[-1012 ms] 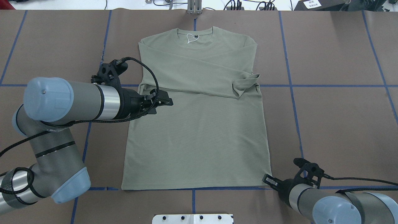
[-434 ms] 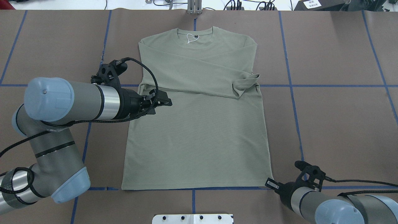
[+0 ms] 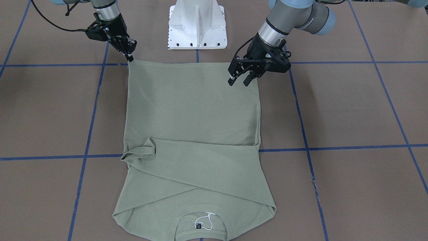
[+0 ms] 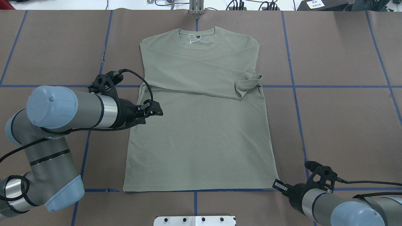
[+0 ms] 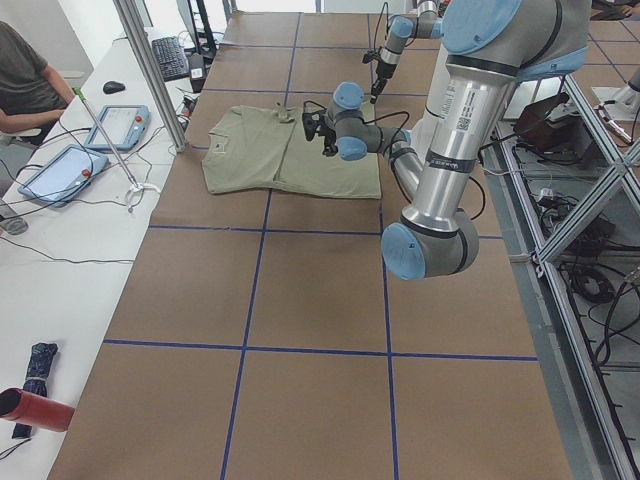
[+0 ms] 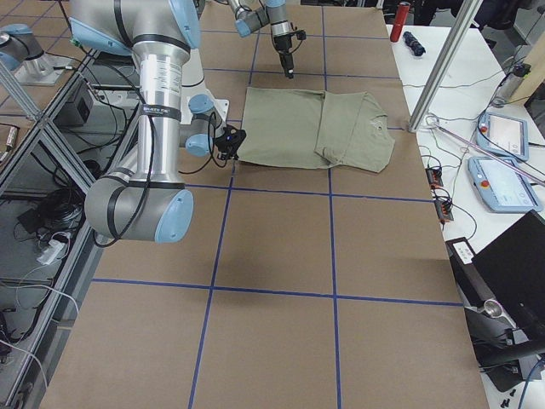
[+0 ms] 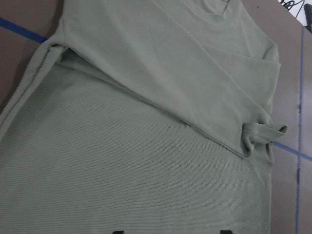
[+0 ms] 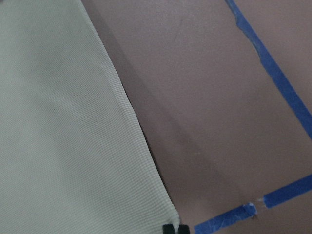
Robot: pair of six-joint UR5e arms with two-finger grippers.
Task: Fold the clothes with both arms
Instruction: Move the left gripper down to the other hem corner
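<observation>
The sage-green shirt [image 4: 201, 135] lies flat on the brown table, neck at the far edge, both sleeves folded across the chest. It also shows in the front view [image 3: 190, 110]. My left gripper [image 4: 159, 110] hovers open and empty over the shirt's left side, just below the folded sleeve; its fingers stand apart in the front view [image 3: 239, 81]. My right gripper [image 4: 277, 185] is shut on the shirt's near right hem corner, low at the table. The right wrist view shows its tips [image 8: 174, 229] together at that corner of the shirt [image 8: 58, 122].
The white pedestal base [image 3: 197, 23] stands at the near table edge between the arms. Blue tape lines [image 4: 292, 62] grid the table. A metal post [image 4: 196, 8] stands beyond the collar. An operator [image 5: 20, 80] and tablets are at a side bench.
My left gripper has drawn back toward the robot and to the left, still open. My right gripper has closed on the hem corner and risen slightly.
</observation>
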